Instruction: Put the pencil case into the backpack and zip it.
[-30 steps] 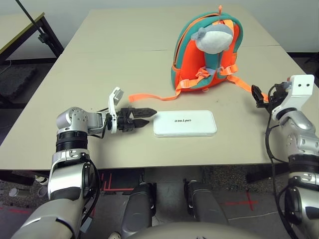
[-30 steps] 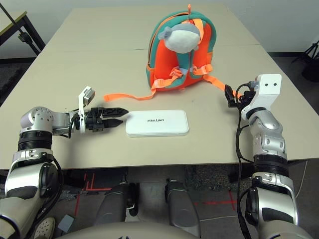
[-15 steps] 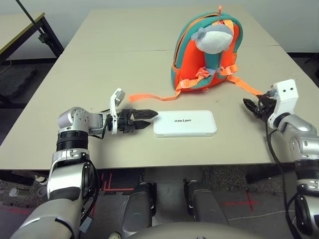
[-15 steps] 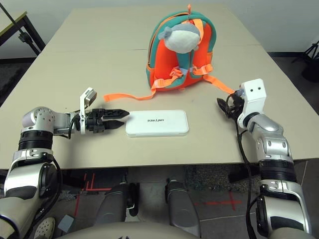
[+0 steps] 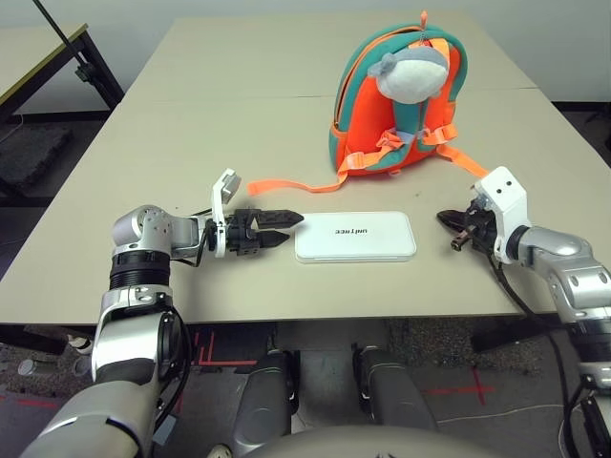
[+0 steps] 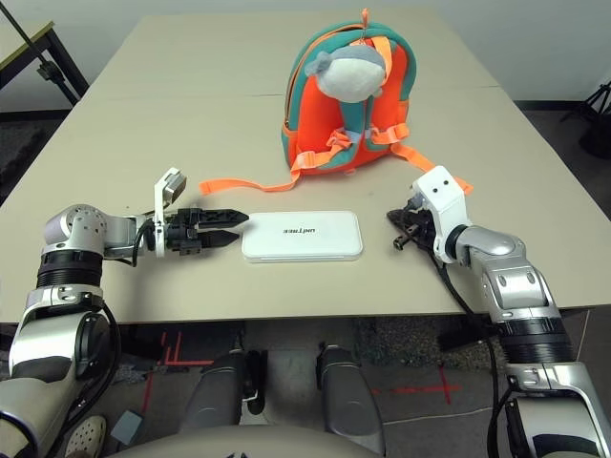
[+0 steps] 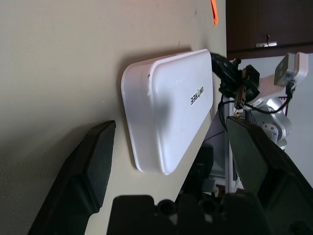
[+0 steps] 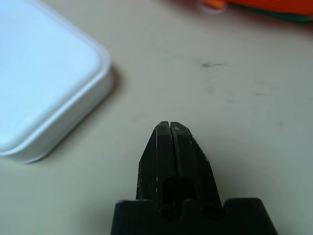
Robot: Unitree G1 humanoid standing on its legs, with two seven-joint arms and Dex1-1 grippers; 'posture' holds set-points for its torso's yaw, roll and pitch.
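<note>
Pencil case (image 5: 354, 237): lying flat on the near part of the tabletop (image 5: 220, 124), outside the backpack (image 5: 368, 114), lettering up, between the two tools.
Backpack: upright farther off, beyond the case; its strap side faces the robot, with the plush piece (image 5: 410, 74) at the top and the orange straps (image 5: 296, 185) trailing on the tabletop.
Left tool (image 7: 171, 147): open, at the case's left end, gripping nothing.
Right tool (image 8: 169, 122): closed on nothing, its fingertips together, a little apart from the case's right end.
Done: by the look of it, only the reach toward the case; no part of the loading.
Left: grip and lift the case, put it inside, zip up. Whether the bag's mouth is open enough, I cannot tell.
Stage: early, I judge.
</note>
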